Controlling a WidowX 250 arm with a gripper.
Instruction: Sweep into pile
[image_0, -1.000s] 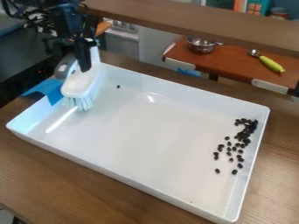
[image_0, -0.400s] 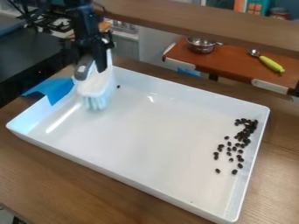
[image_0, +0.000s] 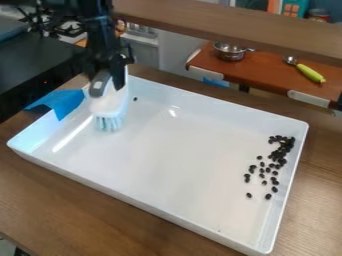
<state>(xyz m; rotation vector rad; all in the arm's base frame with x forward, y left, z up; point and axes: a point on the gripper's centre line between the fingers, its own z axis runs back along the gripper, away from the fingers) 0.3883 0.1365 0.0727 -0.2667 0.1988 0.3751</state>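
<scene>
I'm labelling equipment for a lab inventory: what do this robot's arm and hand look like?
The arm is black all over, built of chunky, angular segments. The hand is black too, narrower than the arm, with a slim, straight finger pointing down. I can't make out any markings, and cables are hard to tell apart from the dark background.

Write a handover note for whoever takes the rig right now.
Pincer: closed on the brush, over the tray's left end in view.
Beans: mostly by the tray's right wall, dense toward the back, scattered nearer the front.
Done: a loose cluster there, seemingly the pile.
Left: one stray bean near the back wall, right of the brush; the stragglers likely need drawing in.
</scene>
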